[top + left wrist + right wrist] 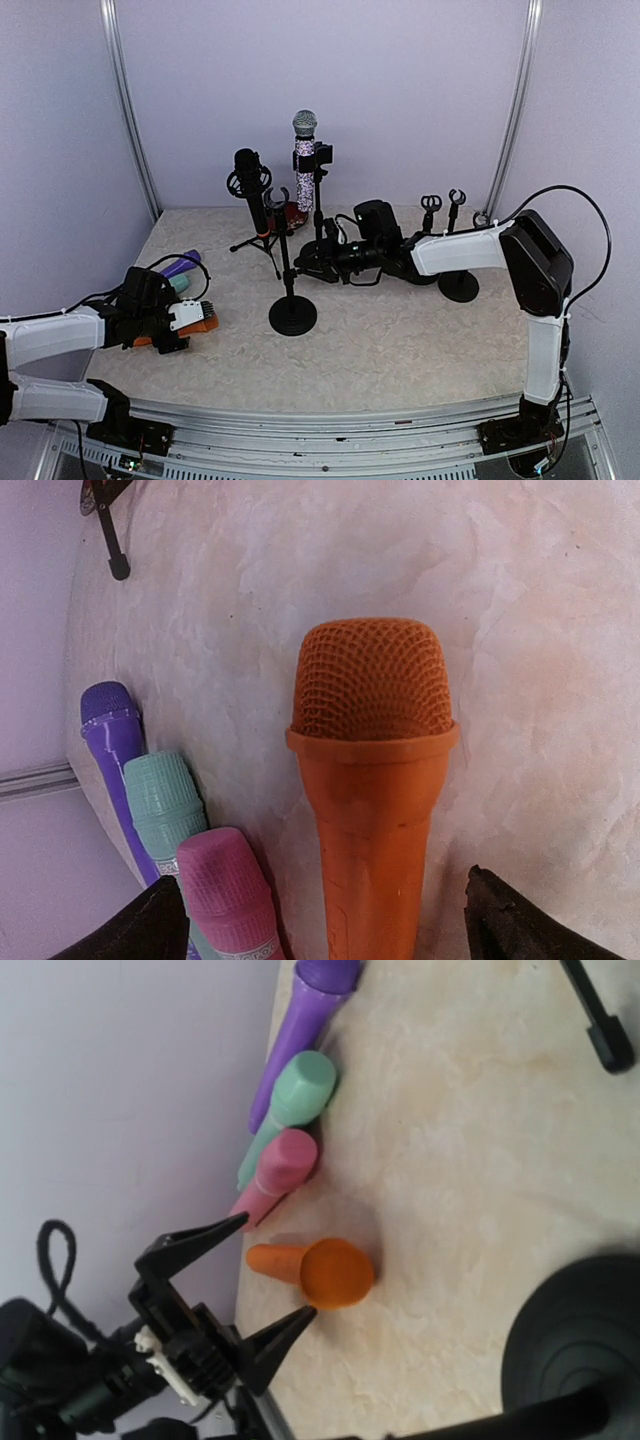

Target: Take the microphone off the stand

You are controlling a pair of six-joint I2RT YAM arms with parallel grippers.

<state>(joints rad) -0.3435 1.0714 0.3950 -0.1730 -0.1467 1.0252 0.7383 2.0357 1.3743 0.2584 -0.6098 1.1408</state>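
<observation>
The tabletop (400, 340) is being occupied by four stands and several microphones. The right arm (480, 248) is being extended from the right side toward the centre. The left arm (50, 335) is being held low at the near left.

The tall stand (320, 205) is being shown at the far centre, and the glitter microphone (305, 150) is being carried upright in its clip, mesh head up. Just to its left, a black microphone (248, 172) is being carried on a tripod stand (262, 240). A round-base stand (292, 316) is being shown nearer, at the centre, and a two-clip stand (458, 285) at the right.

At the near left, an orange microphone (372, 780) is being shown lying on the tabletop. A pink microphone (225, 890), a green microphone (165, 800) and a purple microphone (110, 730) are being shown in a row beside it, the pink one nearest.

The right claw (308, 263) is being held near the lower part of the tall stand; whether it is wide or narrow cannot be told. The left claw (330, 920) is being held wide, with its fingers (140, 930) on either side of the orange microphone and apart from it.
</observation>
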